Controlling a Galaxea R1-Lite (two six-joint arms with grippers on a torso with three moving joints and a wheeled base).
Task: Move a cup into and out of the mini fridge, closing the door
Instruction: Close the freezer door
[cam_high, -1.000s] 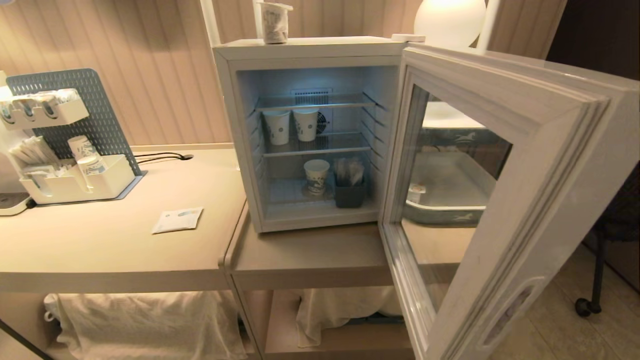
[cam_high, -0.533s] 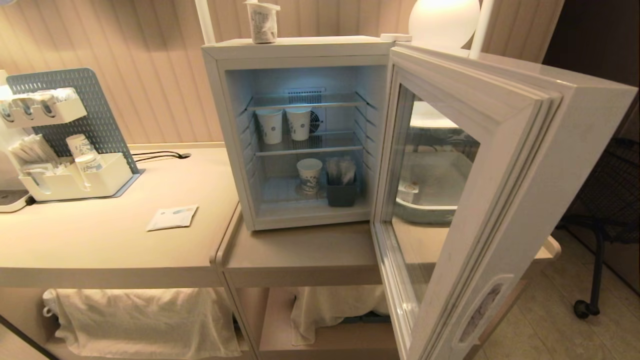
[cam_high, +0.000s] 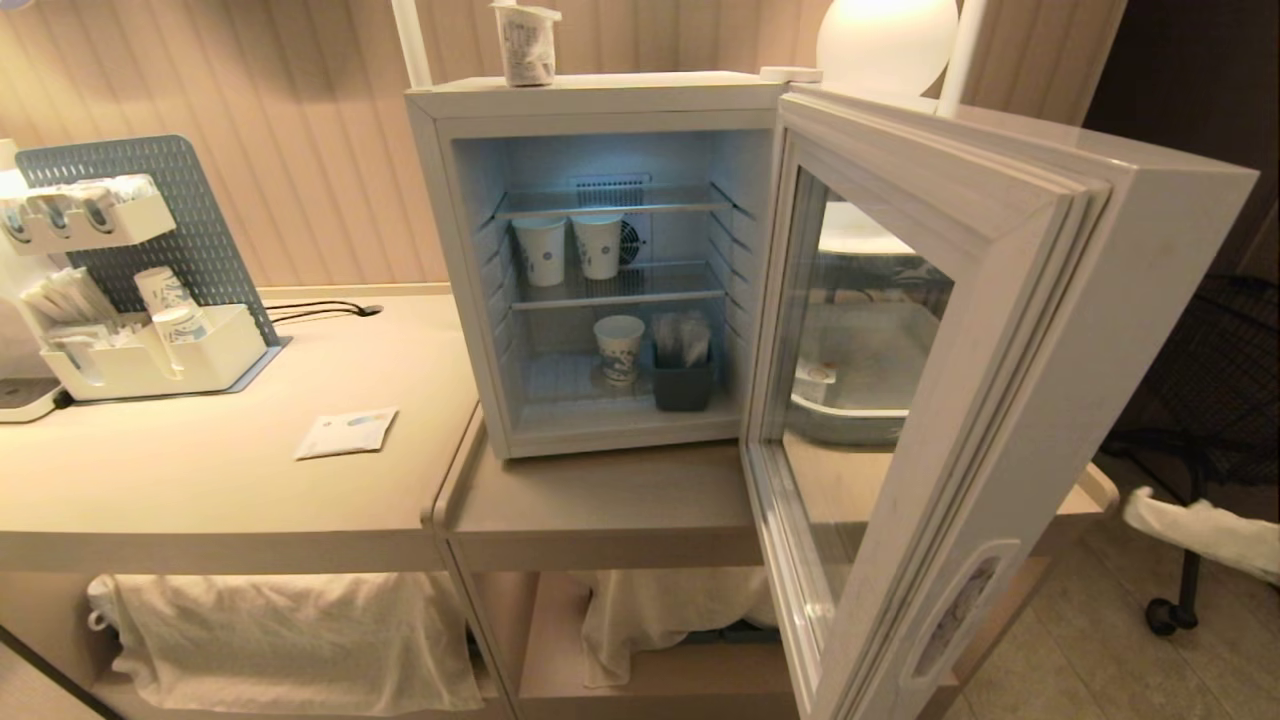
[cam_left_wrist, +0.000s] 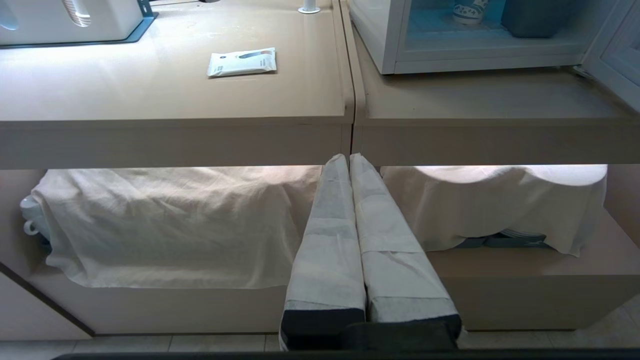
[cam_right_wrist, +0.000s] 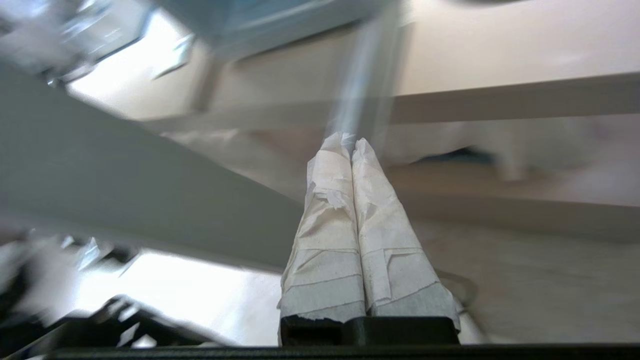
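The cup, a small white tub with a flared rim, stands on top of the mini fridge. The fridge sits on the beige counter with its lit inside showing. Its door is swung wide open toward me on the right, white inner side and glass window facing left. My right gripper, fingers wrapped in white tape, pokes in low at the right, outside the door; its wrist view shows it shut and empty. My left gripper is shut and empty, low in front of the counter's front edge.
Inside the fridge stand patterned paper cups on the middle shelf, another and a dark box on the floor. A pegboard organiser and a sachet lie left. A wheeled chair stands right.
The whole view shifted slightly left early on, so the camera moved. My right gripper has come into the head view at the lower right. The cup kept its place, but the door swung a little toward closed.
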